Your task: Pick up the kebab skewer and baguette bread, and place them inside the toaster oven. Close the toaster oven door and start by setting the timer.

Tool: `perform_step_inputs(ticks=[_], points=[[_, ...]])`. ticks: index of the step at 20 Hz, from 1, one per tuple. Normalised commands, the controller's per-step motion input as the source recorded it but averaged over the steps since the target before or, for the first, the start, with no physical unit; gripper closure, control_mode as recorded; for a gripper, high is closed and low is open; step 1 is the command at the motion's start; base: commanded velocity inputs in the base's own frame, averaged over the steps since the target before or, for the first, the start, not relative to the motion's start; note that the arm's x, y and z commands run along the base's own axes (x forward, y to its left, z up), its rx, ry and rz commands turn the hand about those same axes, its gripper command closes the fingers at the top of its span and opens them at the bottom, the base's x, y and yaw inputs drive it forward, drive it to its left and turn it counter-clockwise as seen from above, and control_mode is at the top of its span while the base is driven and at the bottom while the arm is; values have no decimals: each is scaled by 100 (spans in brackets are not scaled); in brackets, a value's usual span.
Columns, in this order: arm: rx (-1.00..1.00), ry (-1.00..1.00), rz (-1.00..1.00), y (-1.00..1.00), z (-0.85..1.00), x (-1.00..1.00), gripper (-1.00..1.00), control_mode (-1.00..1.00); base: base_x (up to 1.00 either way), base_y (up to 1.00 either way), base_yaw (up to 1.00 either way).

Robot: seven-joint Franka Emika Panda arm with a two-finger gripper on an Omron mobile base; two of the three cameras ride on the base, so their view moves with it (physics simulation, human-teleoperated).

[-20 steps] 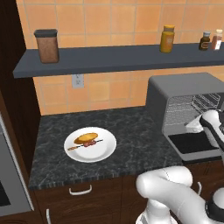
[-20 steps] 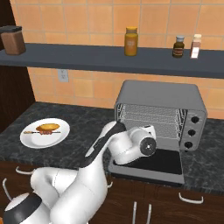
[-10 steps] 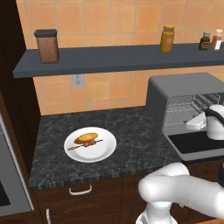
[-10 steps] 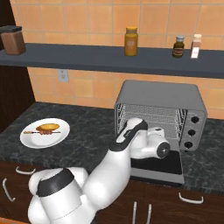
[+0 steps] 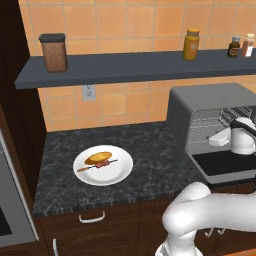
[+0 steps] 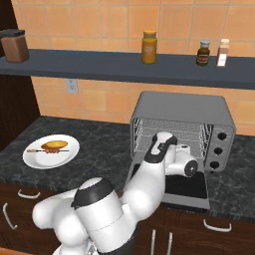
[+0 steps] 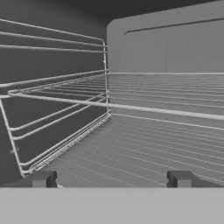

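Note:
The kebab skewer [image 5: 100,165] [image 6: 46,151] and the baguette bread [image 5: 98,158] [image 6: 55,145] lie side by side on a white plate [image 5: 117,172] [image 6: 35,158] at the counter's left. The toaster oven [image 5: 210,100] [image 6: 184,107] stands at the right. Its dark door [image 5: 225,162] [image 6: 187,188] is folded down flat. My hand hovers over that door at the oven mouth. In the hand view my gripper [image 7: 112,179] is open, with nothing between its fingertips [image 7: 43,178], and faces the bare wire rack [image 7: 153,105] inside.
A wall shelf [image 5: 125,67] above the counter carries a brown jar [image 5: 53,52], a yellow jar [image 5: 191,44] and small bottles [image 5: 240,46]. Three knobs [image 6: 219,149] sit on the oven's right front. Dark stone counter [image 5: 150,150] lies between plate and oven.
The hand has shifted slightly to the right over the open door and the arm's elbow has swung round behind it. The plate with the food has not moved.

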Motion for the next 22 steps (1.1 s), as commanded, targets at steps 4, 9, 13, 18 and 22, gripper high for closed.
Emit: perform_step_inputs(ticks=[4, 9, 13, 18, 22], points=[[0, 0, 0, -8, -34, 40, -100, -100, 0, 0, 0], [0, 0, 0, -12, -36, 39, -100, -100, 0, 0, 0], [0, 0, 0, -23, -20, 43, -100, -100, 0, 0, 0], [0, 8, 0, -12, -77, -8, -100, -100, 0, 0, 0], [-9, 4, 0, 0, -100, -85, -100, -100, 0, 0, 0]])
